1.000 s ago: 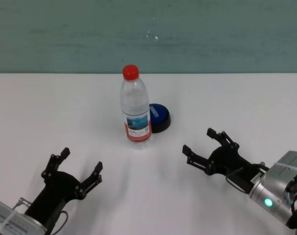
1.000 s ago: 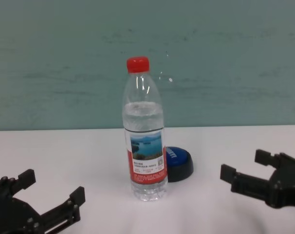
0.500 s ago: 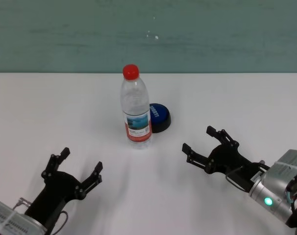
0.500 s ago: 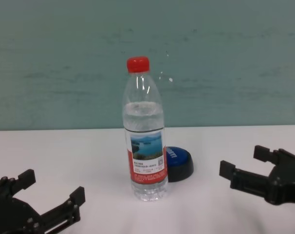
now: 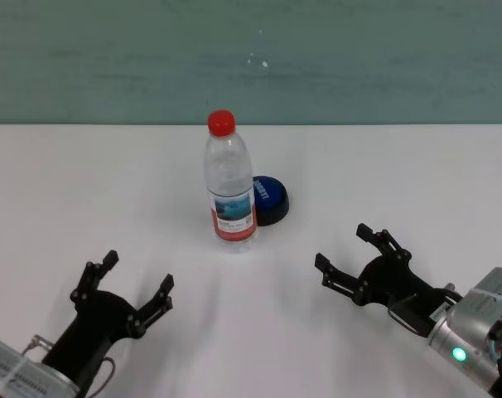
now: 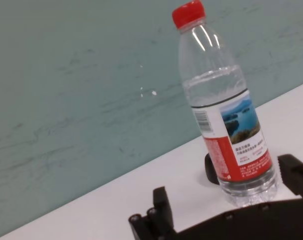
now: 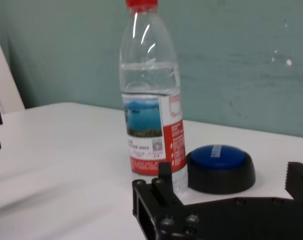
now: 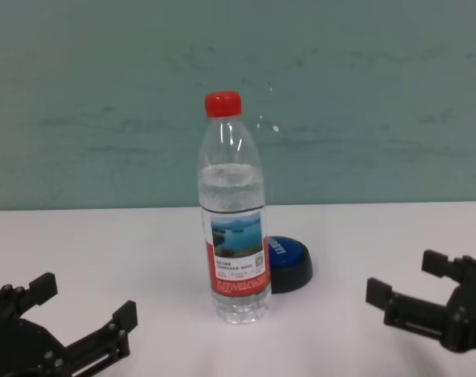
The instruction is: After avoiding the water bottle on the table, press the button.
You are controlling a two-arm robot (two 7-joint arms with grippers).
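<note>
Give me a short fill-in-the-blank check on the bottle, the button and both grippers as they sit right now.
1. The water bottle stands upright with a ____ cap.
2. Seen from the head view, the button sits just behind the bottle, toward the robot's ____ side.
3. The right gripper has its fingers ____ and holds nothing.
4. The left gripper rests low near the table edge, on the robot's ____ side of the bottle.

Missing words: red; right; open; left
</note>
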